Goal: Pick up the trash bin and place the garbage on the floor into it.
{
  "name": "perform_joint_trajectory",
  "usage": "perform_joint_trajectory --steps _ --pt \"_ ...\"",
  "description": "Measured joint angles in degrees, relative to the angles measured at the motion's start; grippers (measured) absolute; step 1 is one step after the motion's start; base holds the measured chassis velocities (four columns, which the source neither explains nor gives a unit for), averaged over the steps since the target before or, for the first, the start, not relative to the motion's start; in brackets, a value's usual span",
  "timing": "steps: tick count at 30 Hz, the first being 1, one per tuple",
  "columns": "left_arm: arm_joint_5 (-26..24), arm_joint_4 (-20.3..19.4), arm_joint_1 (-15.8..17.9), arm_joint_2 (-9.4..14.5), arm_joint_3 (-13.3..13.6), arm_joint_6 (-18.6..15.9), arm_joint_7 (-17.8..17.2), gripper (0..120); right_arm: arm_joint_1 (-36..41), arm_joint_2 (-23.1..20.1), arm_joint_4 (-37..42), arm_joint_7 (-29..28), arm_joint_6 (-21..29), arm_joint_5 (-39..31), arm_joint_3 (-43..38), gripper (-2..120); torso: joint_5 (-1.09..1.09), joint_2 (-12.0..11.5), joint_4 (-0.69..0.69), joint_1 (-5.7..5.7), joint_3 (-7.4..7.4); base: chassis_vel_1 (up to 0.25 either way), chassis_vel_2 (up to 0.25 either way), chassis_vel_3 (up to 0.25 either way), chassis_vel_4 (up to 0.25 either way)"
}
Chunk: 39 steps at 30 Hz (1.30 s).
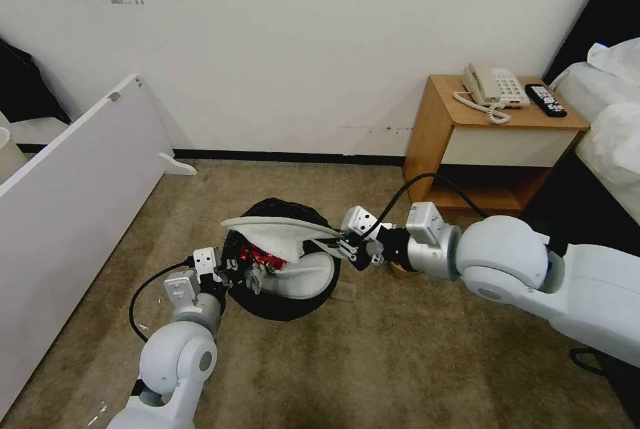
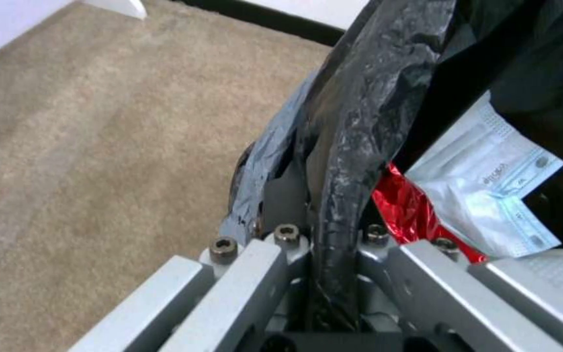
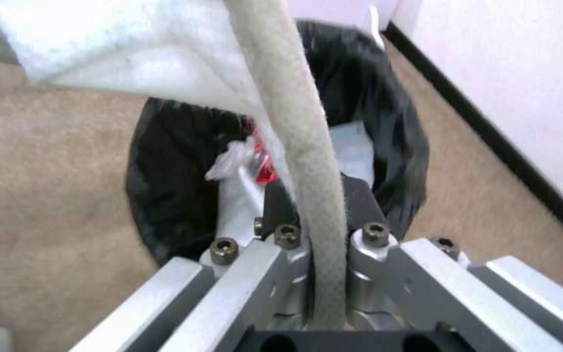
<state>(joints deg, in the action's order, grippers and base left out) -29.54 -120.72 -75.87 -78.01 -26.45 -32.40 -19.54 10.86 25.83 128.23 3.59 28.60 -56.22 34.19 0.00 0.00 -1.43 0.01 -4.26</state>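
Observation:
The trash bin [image 1: 280,305], lined with a black bag, sits tilted on the carpet floor [image 1: 373,362]. My left gripper [image 1: 233,275] is shut on its near rim; in the left wrist view the black bag rim [image 2: 340,146] runs between the left gripper's [image 2: 324,234] fingers. My right gripper [image 1: 333,247] is shut on the edge of a white slipper [image 1: 270,229], held on its side over the bin's mouth. The slipper's sole edge [image 3: 294,122] passes through the right gripper [image 3: 320,234], above the bin [image 3: 386,107]. Inside lie another slipper [image 1: 303,277], a red wrapper [image 2: 405,210] and a white-blue packet [image 2: 490,181].
A wooden nightstand [image 1: 427,129] with a phone [image 1: 493,87] and remote [image 1: 545,100] stands at the back right, beside a bed [image 1: 617,122]. A white board [image 1: 73,182] leans along the left. A small clear scrap [image 1: 344,292] lies on the carpet by the bin.

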Motion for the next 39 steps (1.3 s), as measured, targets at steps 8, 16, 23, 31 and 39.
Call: perform_joint_trajectory --steps 8,16,23,31,39 --pt "0.88 -0.41 0.58 0.73 -0.56 0.69 0.22 1 7.29 -5.75 4.51 -4.57 1.15 -10.2 -5.12 1 0.0 0.0 -0.01 0.0 0.0 0.0 0.0 0.0 0.0" --pt "3.58 -0.91 0.71 1.2 -0.72 2.01 1.31 1 9.34 -8.31 6.18 -6.73 1.94 -16.66 -6.07 1 -0.01 0.0 0.0 0.0 0.0 0.0 0.0 0.0 0.0" --pt "7.84 -1.63 -0.1 1.29 -0.29 3.45 3.67 1 8.04 -7.76 7.51 -9.78 3.69 -25.74 -5.99 1 -0.01 0.0 0.0 0.0 0.0 0.0 0.0 0.0 0.0" --pt "10.71 -2.39 -1.1 1.31 0.76 4.68 5.54 1 3.63 -4.4 7.58 -13.79 4.23 -31.23 -2.7 1 -0.01 0.0 0.01 0.0 0.0 0.0 0.0 0.0 0.0" --pt "10.78 -3.48 -2.36 1.62 1.65 4.73 6.25 1 -0.03 -0.71 4.96 -14.58 3.84 -31.22 -0.07 1 -0.01 0.0 0.0 0.0 -0.01 0.0 0.0 0.0 0.0"
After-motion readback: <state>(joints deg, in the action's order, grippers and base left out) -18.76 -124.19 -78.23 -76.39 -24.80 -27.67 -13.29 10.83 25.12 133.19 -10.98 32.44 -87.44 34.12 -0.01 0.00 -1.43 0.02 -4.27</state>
